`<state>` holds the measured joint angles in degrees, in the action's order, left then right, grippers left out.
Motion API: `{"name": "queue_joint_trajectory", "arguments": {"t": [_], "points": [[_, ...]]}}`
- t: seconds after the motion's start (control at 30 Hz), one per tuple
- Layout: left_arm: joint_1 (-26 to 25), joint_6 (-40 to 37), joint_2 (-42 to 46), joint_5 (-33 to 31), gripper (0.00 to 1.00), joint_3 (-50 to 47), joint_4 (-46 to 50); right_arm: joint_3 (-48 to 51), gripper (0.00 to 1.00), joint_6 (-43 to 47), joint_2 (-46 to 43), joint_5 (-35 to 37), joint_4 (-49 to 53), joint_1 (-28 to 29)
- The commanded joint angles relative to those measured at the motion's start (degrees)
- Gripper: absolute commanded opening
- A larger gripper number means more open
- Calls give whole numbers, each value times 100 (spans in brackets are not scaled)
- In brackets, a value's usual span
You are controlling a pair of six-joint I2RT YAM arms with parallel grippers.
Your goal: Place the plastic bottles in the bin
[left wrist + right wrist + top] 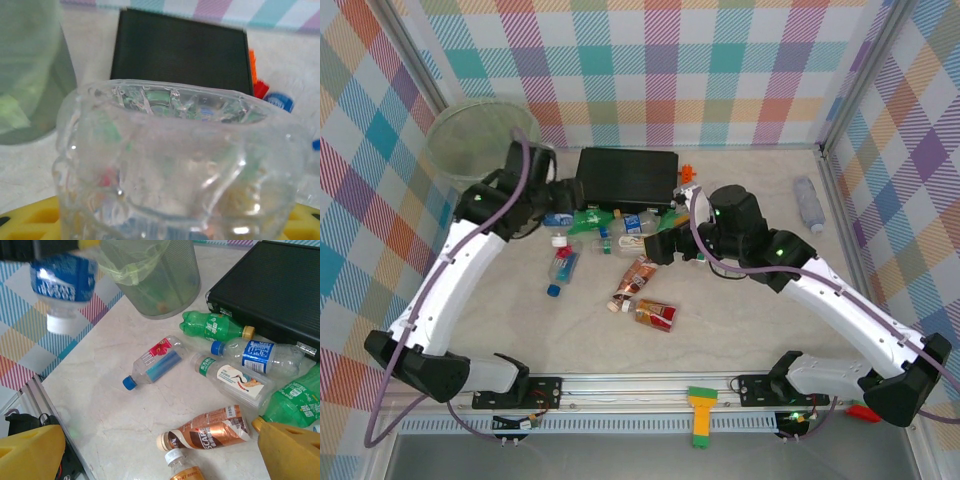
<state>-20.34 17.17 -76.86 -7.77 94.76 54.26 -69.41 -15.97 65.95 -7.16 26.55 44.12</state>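
Left jaws grip a bottle (558, 222) near the bin (480, 105) and should clear its rim before releasing; right jaws gape empty.

The left arm (460, 260) stretches toward the table's far-left corner, its left gripper (558, 205) clamped around a plastic bottle (175, 165). The right arm (840, 300) bends inward over mid-table, right gripper (665, 247) high, yellow fingers (30, 452) spread wide.
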Motion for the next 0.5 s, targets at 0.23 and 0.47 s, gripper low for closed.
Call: {"name": "queue_joint_trajectory", "arguments": {"t": [0.23,0.47], "points": [[1606,871,-427,903,58,1205,-186,-428,99,102,112,-119,-238,35],[2563,2179,-797,1553,56,1268,-1214,-543,99,191,161,-34,-212,35]]}}
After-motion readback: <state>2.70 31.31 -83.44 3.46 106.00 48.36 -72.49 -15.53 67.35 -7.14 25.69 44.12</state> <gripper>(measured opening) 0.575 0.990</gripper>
